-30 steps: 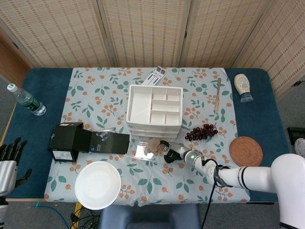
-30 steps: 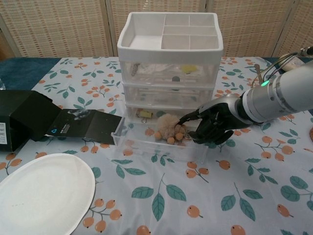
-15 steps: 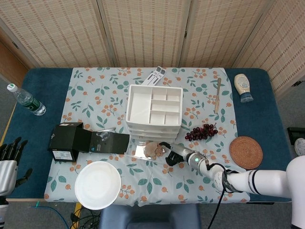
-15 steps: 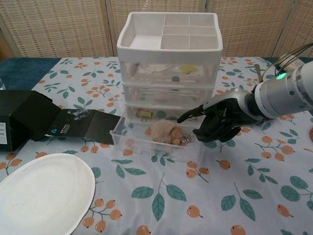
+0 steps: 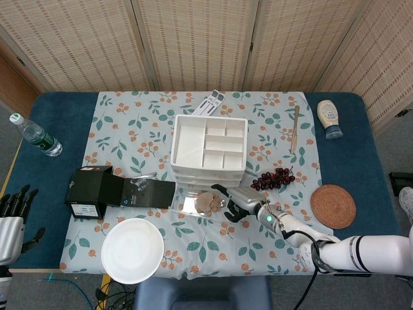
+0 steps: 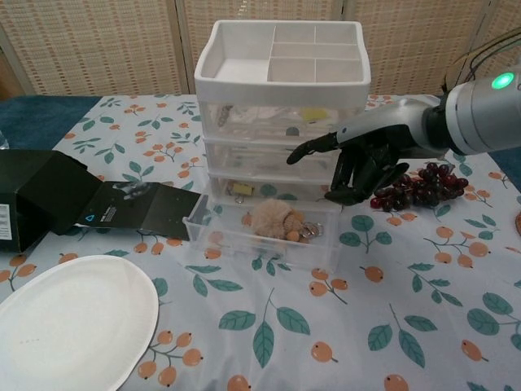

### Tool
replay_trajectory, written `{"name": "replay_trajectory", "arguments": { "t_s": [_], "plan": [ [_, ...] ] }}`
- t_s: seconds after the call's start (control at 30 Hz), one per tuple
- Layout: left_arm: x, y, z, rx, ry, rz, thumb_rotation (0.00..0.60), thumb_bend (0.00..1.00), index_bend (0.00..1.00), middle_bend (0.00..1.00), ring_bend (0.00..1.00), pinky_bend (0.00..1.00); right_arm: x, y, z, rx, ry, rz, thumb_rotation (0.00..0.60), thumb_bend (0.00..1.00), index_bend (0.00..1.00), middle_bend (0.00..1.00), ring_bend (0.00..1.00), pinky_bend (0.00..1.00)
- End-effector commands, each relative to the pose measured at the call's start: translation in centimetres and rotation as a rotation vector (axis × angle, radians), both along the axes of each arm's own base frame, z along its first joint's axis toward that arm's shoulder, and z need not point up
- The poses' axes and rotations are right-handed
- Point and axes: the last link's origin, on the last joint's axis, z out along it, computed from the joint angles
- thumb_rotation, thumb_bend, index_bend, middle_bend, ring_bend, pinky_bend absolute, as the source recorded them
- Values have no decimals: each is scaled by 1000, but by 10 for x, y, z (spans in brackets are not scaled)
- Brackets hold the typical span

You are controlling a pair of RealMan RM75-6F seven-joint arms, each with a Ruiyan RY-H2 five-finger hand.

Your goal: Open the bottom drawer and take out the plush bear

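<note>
drawer's plush bear [image 6: 277, 220] below right hand [image 6: 366, 159]

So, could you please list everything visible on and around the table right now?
drawer unit: 1, white, table centre; bottom drawer pulled out
plush bear: 1, tan, in open drawer
black box: 1, left of unit
plate: 1, white, front left
water bottle: 1, clear, far left
grapes: 1 bunch, dark red, right of unit
coaster: 1, brown, right
sauce bottle: 1, cream, back right
left hand: open, over table's left end
right hand: open, above drawer
</note>
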Motion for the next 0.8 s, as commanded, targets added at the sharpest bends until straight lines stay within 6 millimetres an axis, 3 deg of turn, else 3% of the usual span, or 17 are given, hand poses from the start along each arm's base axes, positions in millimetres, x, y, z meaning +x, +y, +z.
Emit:
{"name": "replay_trajectory", "arguments": {
  "t_s": [0.03, 0.37, 0.8],
  "plan": [
    [-1, -1, 0, 2, -2, 0, 600, 260, 101, 70, 119, 94, 12, -8, -9, -86, 106, 171, 600, 434, 95, 901, 1000, 1000],
    [-6, -6, 2, 12, -12, 8, 600, 260, 101, 69, 119, 95, 30, -11, -47, -164, 234, 336, 600, 306, 134, 955, 1000, 1000],
    [-11, -7, 0, 13, -25, 12, 600, 260, 101, 70, 119, 95, 30, -3, -72, -229, 343, 424, 600, 300, 141, 966, 1000, 1000]
  ]
}}
